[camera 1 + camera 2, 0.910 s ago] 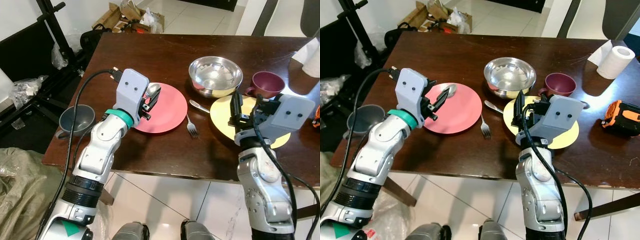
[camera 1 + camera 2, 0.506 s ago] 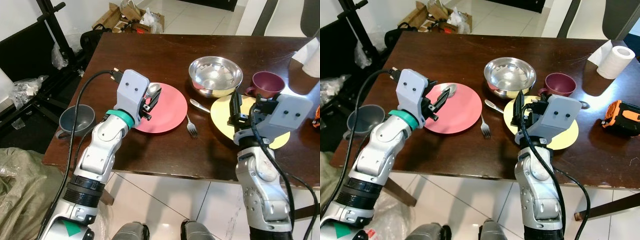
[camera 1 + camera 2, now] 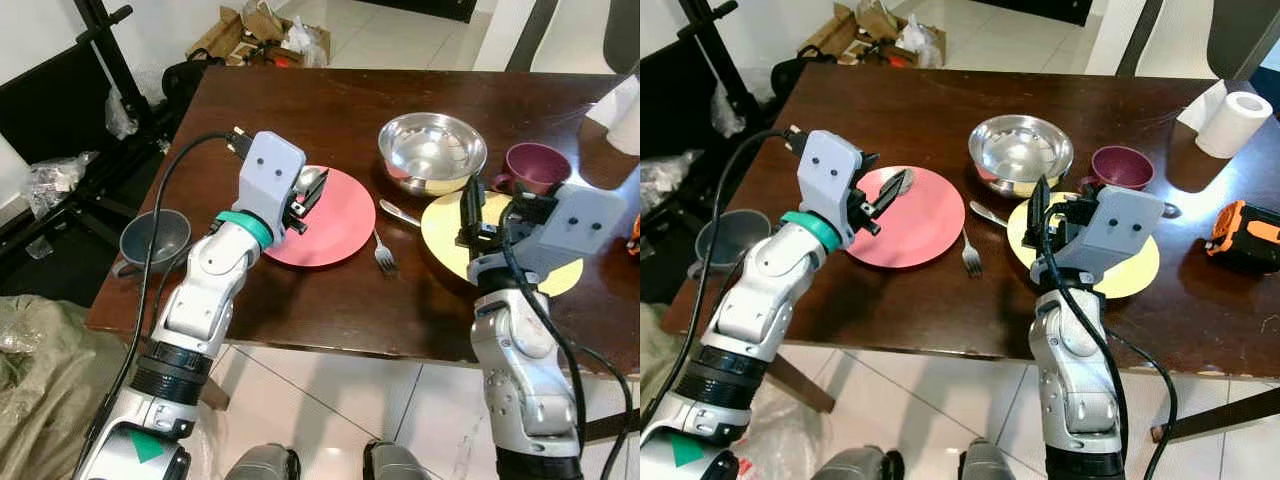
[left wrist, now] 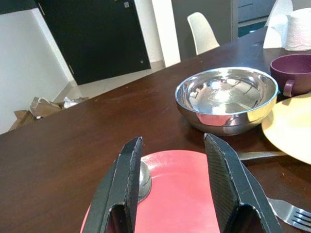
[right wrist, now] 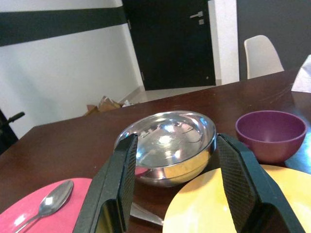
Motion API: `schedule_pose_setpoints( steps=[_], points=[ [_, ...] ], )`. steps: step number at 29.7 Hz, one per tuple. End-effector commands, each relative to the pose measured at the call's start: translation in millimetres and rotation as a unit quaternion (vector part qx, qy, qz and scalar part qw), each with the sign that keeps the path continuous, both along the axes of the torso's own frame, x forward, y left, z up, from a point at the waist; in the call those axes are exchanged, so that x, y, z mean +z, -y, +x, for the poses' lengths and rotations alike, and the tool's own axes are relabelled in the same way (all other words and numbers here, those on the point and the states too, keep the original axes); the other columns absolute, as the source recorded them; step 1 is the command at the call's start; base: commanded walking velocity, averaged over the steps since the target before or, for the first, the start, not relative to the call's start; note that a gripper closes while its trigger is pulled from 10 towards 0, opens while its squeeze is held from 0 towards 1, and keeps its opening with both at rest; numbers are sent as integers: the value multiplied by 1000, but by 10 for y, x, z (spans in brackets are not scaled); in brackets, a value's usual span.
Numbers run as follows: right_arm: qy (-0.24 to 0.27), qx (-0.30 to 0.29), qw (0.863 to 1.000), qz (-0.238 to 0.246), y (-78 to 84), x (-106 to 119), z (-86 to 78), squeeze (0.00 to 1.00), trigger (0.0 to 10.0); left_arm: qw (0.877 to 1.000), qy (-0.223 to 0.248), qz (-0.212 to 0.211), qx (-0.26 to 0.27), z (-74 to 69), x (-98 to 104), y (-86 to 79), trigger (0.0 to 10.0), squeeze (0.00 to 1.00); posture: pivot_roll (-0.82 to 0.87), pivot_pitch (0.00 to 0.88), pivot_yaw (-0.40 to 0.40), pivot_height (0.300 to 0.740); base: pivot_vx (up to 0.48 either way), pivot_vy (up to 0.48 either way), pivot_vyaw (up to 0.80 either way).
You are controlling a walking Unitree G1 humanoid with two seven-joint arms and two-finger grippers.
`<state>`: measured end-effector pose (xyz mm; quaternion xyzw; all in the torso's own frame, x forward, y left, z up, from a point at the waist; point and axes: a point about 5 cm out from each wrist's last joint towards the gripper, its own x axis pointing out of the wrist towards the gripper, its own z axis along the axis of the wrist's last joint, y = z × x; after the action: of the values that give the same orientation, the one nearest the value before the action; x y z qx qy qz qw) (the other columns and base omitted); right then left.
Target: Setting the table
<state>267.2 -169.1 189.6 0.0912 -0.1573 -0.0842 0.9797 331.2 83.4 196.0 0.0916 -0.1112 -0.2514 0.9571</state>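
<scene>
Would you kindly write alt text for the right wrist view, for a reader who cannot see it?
The right gripper, fingers open, faces a steel bowl on a dark wooden table. A maroon cup stands beside the bowl above a yellow plate; a spoon lies on a pink plate.

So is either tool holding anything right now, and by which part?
Nothing is held. The left tool is open above the round pink plate; the right tool is open before the shiny steel bowl.
</scene>
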Motion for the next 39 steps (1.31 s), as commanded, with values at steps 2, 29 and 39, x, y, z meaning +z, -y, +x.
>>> schedule_pose_setpoints(
  steps=[2,29,39],
  points=[
    [-3,-10,1000,2,1,-30,-33,0,10000,1000,-8,9,-4,-2,-54,1,10000,0,31,0,117,740,0,0,0],
    [-22,-8,999,-24,60,-61,-127,0,10000,998,-46,-40,26,-7,-187,-19,10000,0,2,0,77,740,0,0,0],
    [-22,-5,999,-23,40,-52,-120,0,10000,998,-47,-37,28,-29,-207,-25,10000,0,4,0,72,740,0,0,0]
  ],
)
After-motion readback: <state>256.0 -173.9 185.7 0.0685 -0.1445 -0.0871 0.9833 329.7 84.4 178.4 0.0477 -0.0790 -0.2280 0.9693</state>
